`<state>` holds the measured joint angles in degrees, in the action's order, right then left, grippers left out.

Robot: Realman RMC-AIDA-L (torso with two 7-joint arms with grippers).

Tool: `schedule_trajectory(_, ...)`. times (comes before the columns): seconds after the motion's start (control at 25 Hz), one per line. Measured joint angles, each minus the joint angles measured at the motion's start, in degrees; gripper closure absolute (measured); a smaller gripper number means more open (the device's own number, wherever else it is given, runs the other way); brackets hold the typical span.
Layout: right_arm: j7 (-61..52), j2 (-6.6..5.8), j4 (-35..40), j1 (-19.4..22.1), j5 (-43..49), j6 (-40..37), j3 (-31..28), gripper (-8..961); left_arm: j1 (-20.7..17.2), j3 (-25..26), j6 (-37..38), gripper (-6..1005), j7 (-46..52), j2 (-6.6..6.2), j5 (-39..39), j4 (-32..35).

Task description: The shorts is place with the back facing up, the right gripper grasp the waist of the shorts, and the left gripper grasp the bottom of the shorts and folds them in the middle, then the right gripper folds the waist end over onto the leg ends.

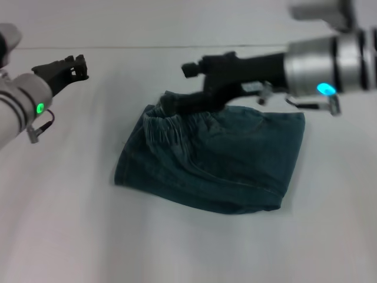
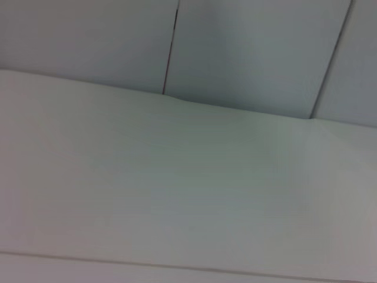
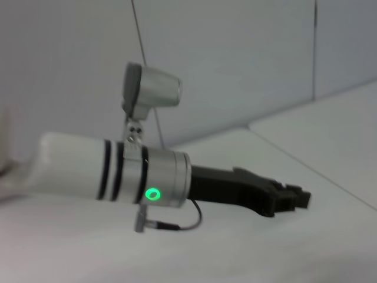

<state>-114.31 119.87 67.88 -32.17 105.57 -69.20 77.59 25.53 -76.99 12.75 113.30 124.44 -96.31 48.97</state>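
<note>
the blue denim shorts [image 1: 218, 162] lie folded mid-desk. the black right pincer [image 1: 171, 105], at their eleven o'clock, hovers open above the ruffled waist [image 1: 171, 125]; it should carry it level over the hems. the left pincer [image 1: 75, 65] moves at ten o'clock, its opening unclear.

Head camera looks down at the table [image 1: 59, 236]; left wrist faces wall; right wrist sees the left gripper [image 3: 288, 200]

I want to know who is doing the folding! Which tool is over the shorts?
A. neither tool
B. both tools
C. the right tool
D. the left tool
C: in the head view the right tool reaches across the shorts to their gathered waist, while the left tool hangs off to the side above bare table.
</note>
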Motion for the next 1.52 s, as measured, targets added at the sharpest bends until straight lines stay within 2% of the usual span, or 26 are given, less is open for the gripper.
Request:
schedule_trajectory(0.08, 3.9, -0.10, 0.4, 4.0, -5.5, -2.2, -0.8, 13, -2.1, 2.7, 5.3, 818, -0.8, 0.13, 0.0, 2.4)
schedule_trajectory(0.2, 10.6, -0.15, 0.4, 9.8, -12.2, -5.7, -3.1, 13, -4.4, 7.9, 14.1, 803, -1.6, 0.20, 0.0, 4.0)
schedule_trajectory(0.32, 14.9, -0.09, 0.0, 14.3, -15.5, -8.9, -4.9, 13, -6.6, 17.4, 30.6, 787, -5.8, 0.18, 0.4, 4.2)
schedule_trajectory(0.36, 15.8, -0.07, 0.0, 15.4, -15.8, -9.6, -5.3, 13, -6.6, 17.4, 30.6, 734, -5.8, 0.18, 0.4, 4.2)
schedule_trajectory(0.44, 17.7, -0.10, -0.5, 17.2, -15.7, -11.1, -5.8, 13, -7.2, 22.0, 40.1, 629, -8.9, 0.15, 0.3, 3.6)
schedule_trajectory(0.56, 20.3, -0.31, -2.8, 18.1, -14.4, -15.2, -7.3, 14, -8.1, 29.4, 55.4, 480, -13.2, -0.21, 0.0, 2.2)
schedule_trajectory(0.6, 21.4, -0.34, -4.0, 18.0, -13.7, -17.2, -8.2, 14, -8.1, 29.4, 55.4, 431, -13.2, -0.21, 0.0, 2.2)
schedule_trajectory(0.68, 23.9, -0.35, -6.3, 17.5, -11.8, -20.4, -10.0, 14, -8.7, 39.4, 74.6, 335, -19.3, -1.09, -1.3, -0.3)
schedule_trajectory(0.84, 27.0, -0.34, -8.3, 16.5, -8.4, -23.0, -11.3, 14, -9.1, 46.5, 90.6, 181, -22.6, -2.08, -6.5, -1.5)
schedule_trajectory(1.0, 26.6, -0.35, -8.6, 15.0, -4.9, -23.9, -11.1, 14, -9.9, 47.9, 97.7, 104, -24.7, -1.90, -12.4, -1.2)
schedule_trajectory(1.12, 24.7, -0.34, -8.9, 13.1, -1.5, -24.3, -10.9, 14, -10.4, 47.3, 98.4, 65, -25.8, -1.41, -14.8, -1.3)
schedule_trajectory(1.28, 22.2, -0.25, -9.4, 10.9, 1.9, -24.6, -10.8, 15, -10.3, 45.6, 98.4, 65, -26.5, -0.82, -18.0, -1.6)
schedule_trajectory(1.52, 20.5, -0.21, -9.6, 9.6, 3.3, -24.8, -10.4, 15, -9.9, 44.2, 98.8, 65, -26.6, -0.69, -19.2, -1.9)
